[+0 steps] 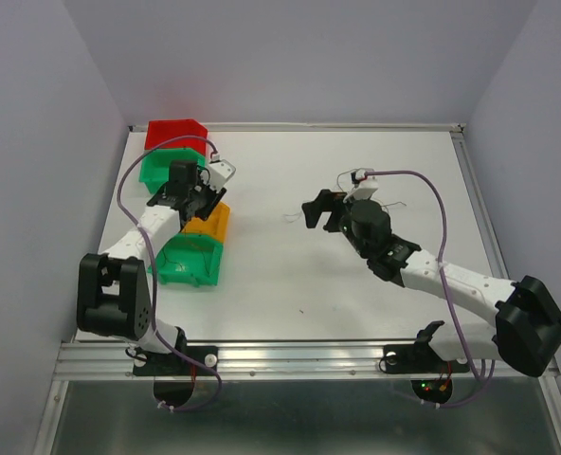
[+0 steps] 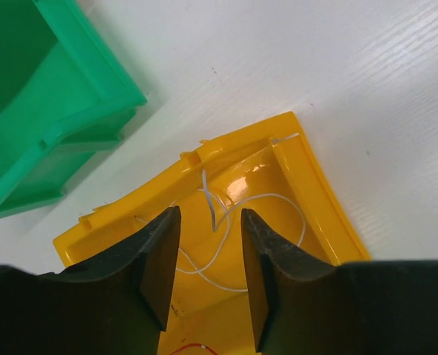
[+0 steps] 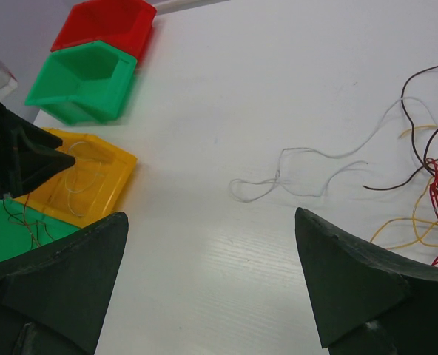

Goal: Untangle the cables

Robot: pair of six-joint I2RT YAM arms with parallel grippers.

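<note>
My left gripper [image 2: 209,214] hangs open over the yellow bin [image 2: 319,200]. A whitish cable [image 2: 274,198] lies looped on the bin floor below the jaws, and nothing is pinched between them. A bit of red cable [image 2: 193,347] shows at the bin's near end. My right gripper [image 3: 211,214] is open wide above the bare table and holds nothing. A loose whitish-grey cable [image 3: 308,174] lies on the table just ahead of it. A tangle of red, yellow and dark brown cables [image 3: 433,200] sits at the right edge of the right wrist view.
Several bins stand in a row on the table's left: a red bin [image 1: 174,133], a green bin [image 1: 162,168], the yellow bin [image 1: 211,226] and a second green bin [image 1: 190,258] holding thin dark and red strands. Purple arm cables [image 1: 432,190] arc over both arms.
</note>
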